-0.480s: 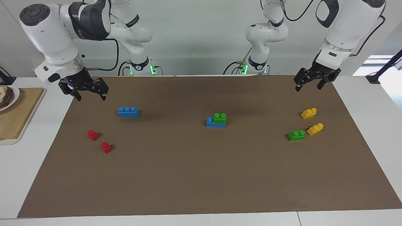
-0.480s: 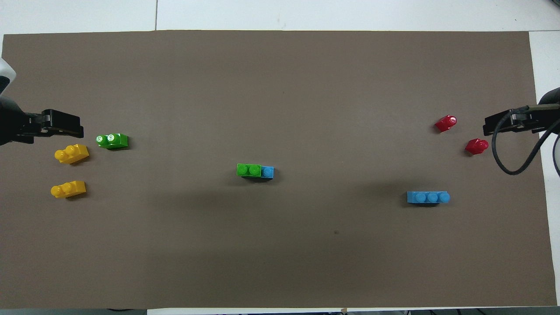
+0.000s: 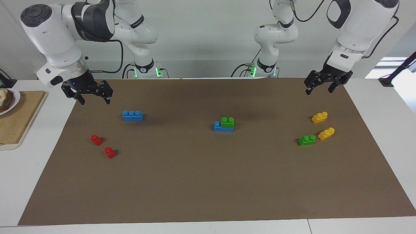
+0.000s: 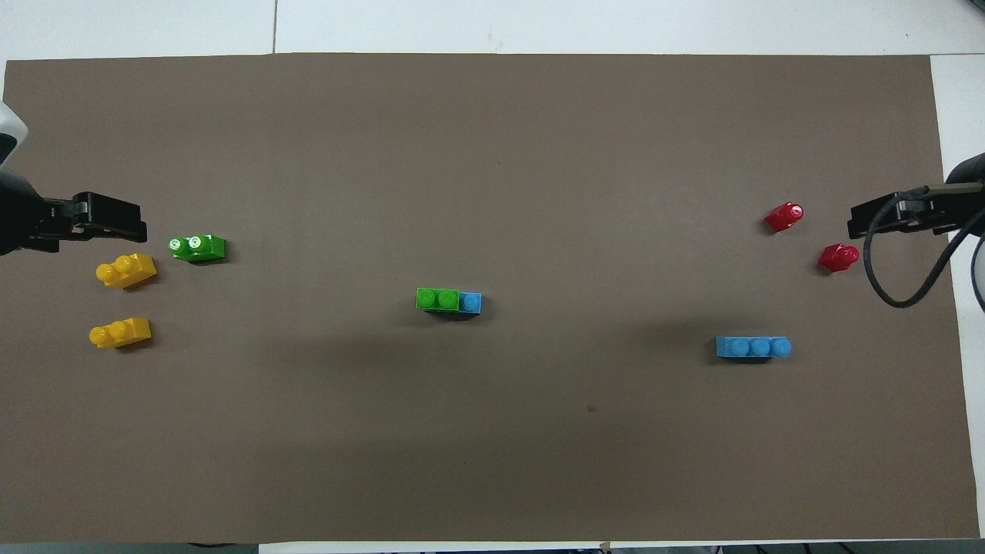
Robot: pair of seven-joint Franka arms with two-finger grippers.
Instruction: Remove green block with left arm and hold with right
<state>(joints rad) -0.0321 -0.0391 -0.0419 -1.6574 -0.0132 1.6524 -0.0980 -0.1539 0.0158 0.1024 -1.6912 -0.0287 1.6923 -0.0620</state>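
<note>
The left gripper (image 3: 320, 88) hangs in the air over the mat's edge at the left arm's end of the table. Its fingers are spread apart and hold nothing. The right gripper (image 3: 95, 98) hangs over the mat's edge at the right arm's end, wide open too, with nothing in it.

On the brown mat (image 3: 208, 182), a blue brick (image 3: 132, 115) lies alone toward the right arm's end. Nearer the middle sits the green block (image 3: 227, 122), stuck on top of another blue brick (image 3: 218, 127). One blue stud pokes out beside it. No gripper is near it.

Two yellow bricks (image 3: 319, 117) (image 3: 326, 133) lie toward the left arm's end. A second green brick (image 3: 306, 140) lies just beside one yellow brick, maybe touching it. Two small red bricks (image 3: 96, 139) (image 3: 110, 152) lie farther from the robots than the lone blue brick.
</note>
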